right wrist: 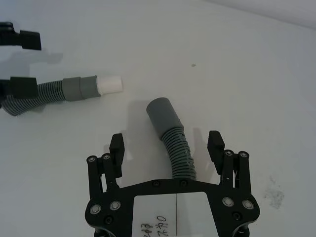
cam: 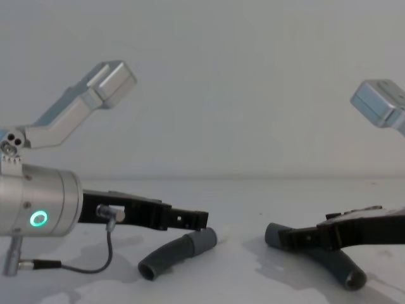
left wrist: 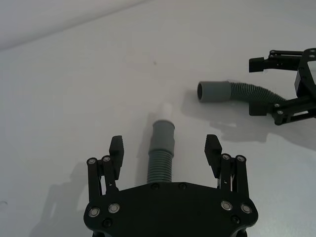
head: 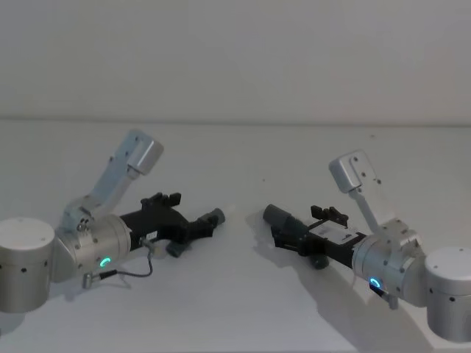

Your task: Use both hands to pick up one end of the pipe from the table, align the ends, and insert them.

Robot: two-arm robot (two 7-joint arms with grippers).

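Two dark ribbed pieces of the pipe lie on the white table (head: 235, 309). The left piece (left wrist: 162, 157) runs out between the fingers of my left gripper (left wrist: 165, 146), which is open and straddles its ribbed part. Its grey cuff (left wrist: 163, 132) ends in a white tip (left wrist: 166, 109). The right piece (right wrist: 177, 144) lies between the spread fingers of my open right gripper (right wrist: 166, 143), with its hollow grey cuff (right wrist: 162, 112) pointing at the other piece. In the head view the left gripper (head: 184, 224) and right gripper (head: 302, 229) face each other, and the two ends, left (head: 213, 217) and right (head: 280, 215), are a short gap apart.
The table's far edge (head: 235, 121) meets a plain wall. A thin cable (head: 136, 268) loops beside my left wrist. Bare table surface lies between the two cuffs and in front of the arms.
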